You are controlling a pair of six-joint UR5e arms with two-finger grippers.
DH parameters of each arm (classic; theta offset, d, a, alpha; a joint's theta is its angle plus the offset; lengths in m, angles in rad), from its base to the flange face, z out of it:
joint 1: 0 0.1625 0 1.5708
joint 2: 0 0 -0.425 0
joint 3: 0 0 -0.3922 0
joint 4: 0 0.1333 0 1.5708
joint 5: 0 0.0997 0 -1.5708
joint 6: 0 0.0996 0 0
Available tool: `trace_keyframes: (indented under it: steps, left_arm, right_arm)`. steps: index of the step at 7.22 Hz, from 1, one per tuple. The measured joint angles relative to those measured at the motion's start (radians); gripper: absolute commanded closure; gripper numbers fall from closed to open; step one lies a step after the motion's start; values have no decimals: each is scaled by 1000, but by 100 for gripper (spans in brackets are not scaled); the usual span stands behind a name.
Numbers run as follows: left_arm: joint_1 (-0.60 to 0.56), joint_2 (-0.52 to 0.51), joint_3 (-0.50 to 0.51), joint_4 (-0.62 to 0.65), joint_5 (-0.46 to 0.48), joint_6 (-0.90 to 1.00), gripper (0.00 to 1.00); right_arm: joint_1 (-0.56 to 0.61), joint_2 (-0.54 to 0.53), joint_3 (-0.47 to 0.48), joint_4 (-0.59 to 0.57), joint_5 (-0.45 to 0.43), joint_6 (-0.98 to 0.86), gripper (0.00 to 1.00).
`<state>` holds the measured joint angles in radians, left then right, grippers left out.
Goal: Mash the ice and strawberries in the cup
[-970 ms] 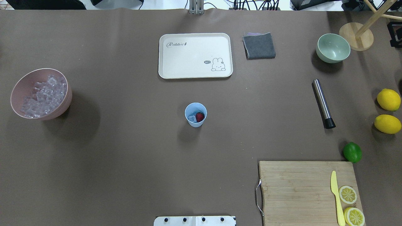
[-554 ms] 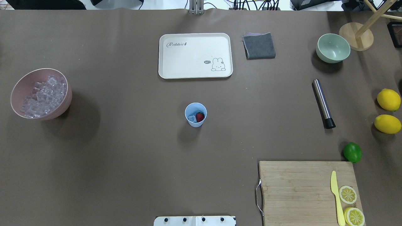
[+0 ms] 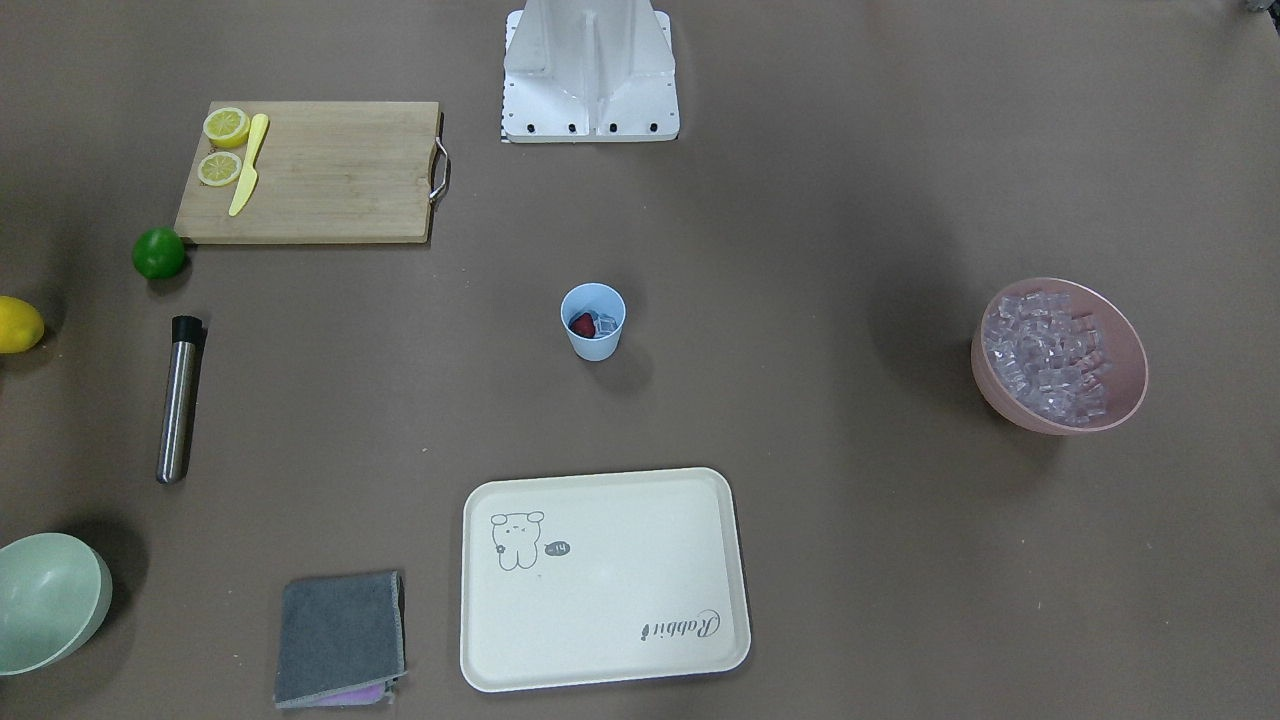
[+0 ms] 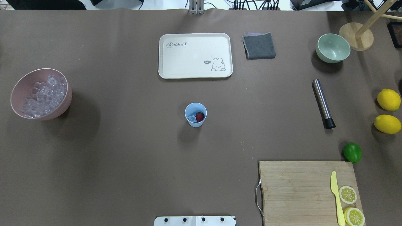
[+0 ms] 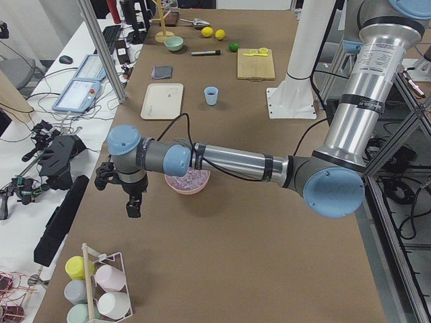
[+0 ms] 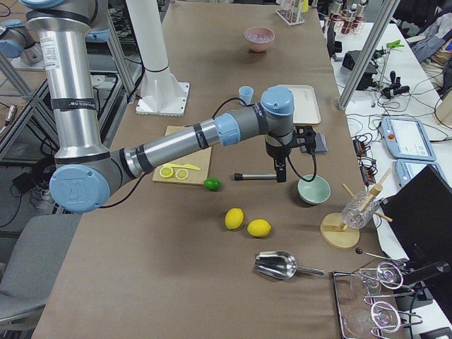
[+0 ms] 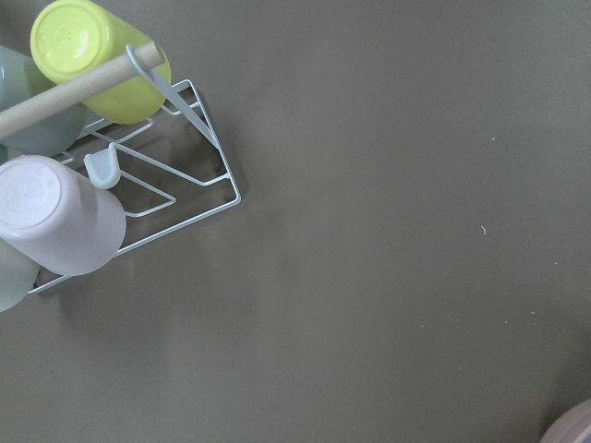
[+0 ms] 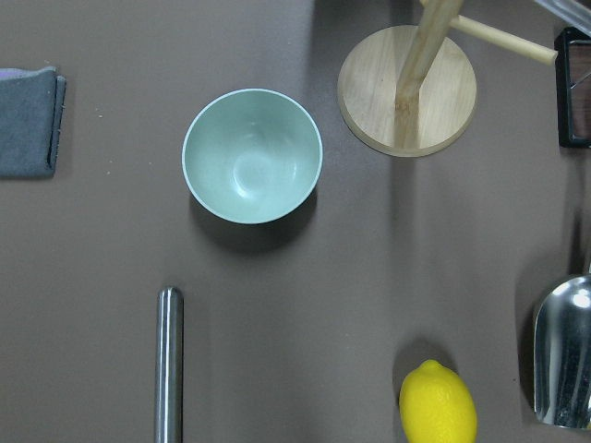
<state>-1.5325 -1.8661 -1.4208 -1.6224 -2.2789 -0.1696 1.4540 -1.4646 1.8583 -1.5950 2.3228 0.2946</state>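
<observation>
Brown table (image 4: 125,157): cup (image 4: 195,124) holds ice (image 4: 191,118), strawberry (image 4: 199,117); muddler (image 4: 322,100) at 3 o'clock; left gripper (image 5: 133,205), right gripper (image 6: 280,173): cannot tell if wide. Hard push may tip light cup.

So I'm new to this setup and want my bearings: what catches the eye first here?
The light blue cup at table centre, holding a red strawberry and ice. Then the pink bowl heaped with ice cubes at the robot's left, and two yellow lemons far right.
</observation>
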Motion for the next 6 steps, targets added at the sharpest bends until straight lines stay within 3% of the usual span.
trace_keyframes:
  steps: [6]
  left_arm:
    - [30, 0, -1, -32, 0, -32, 3]
  right_arm:
    - [-82, -1, -3, -2, -74, 0, 0]
